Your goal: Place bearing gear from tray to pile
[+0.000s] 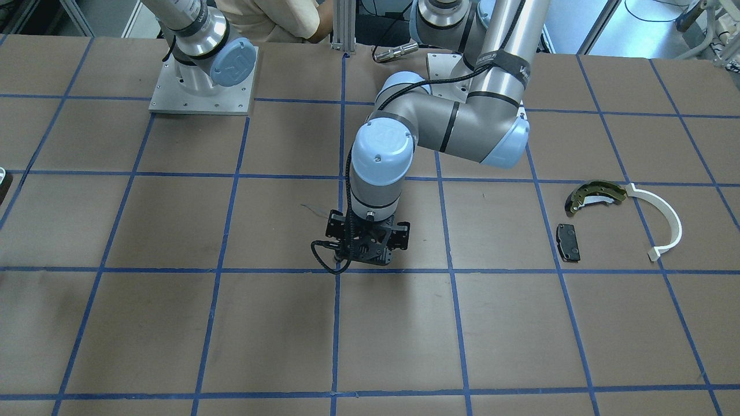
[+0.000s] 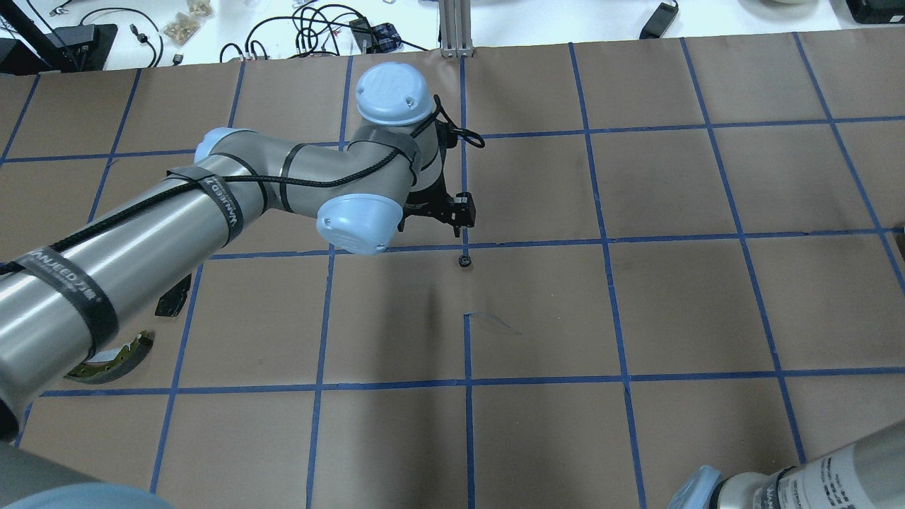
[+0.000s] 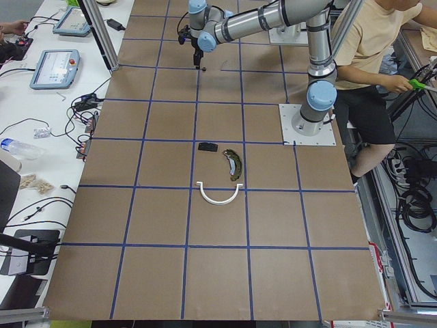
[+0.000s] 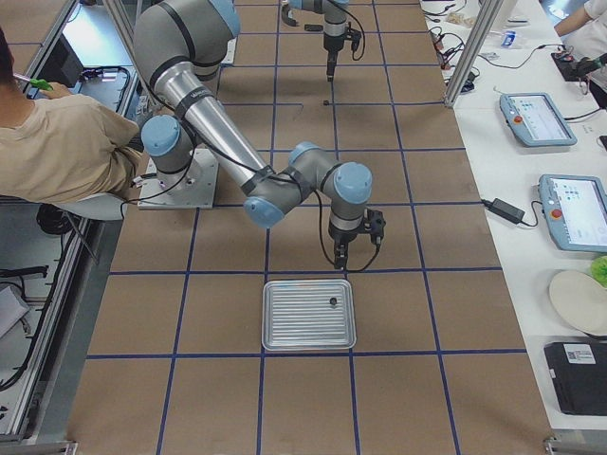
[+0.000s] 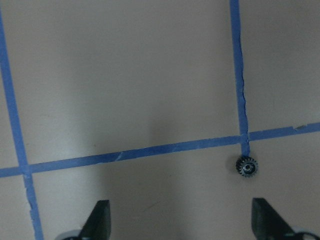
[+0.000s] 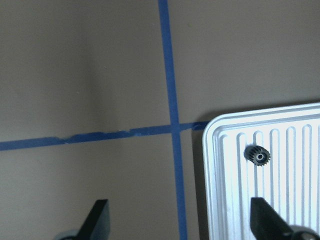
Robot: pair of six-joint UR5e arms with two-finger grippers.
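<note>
One small black bearing gear [image 5: 247, 166] lies on the brown table at a blue tape crossing, also in the overhead view [image 2: 464, 261]. My left gripper [image 5: 182, 225] hovers open just beside it, empty; it also shows in the overhead view [image 2: 458, 225] and the front view [image 1: 369, 259]. A second gear [image 6: 259, 156] lies in the silver tray [image 6: 300, 200]. My right gripper [image 6: 180, 225] is open and empty beside the tray's edge. The pile sits far off on my left: an olive-gold brake shoe [image 1: 595, 195], a white arc [image 1: 662, 222] and a black pad [image 1: 568, 242].
The tray [image 4: 294, 322] sits near the table's right end, with my right arm bent over the table just beyond it. A person in a tan shirt [image 4: 66, 142] sits behind the robot bases. Tablets and cables lie on the white side benches.
</note>
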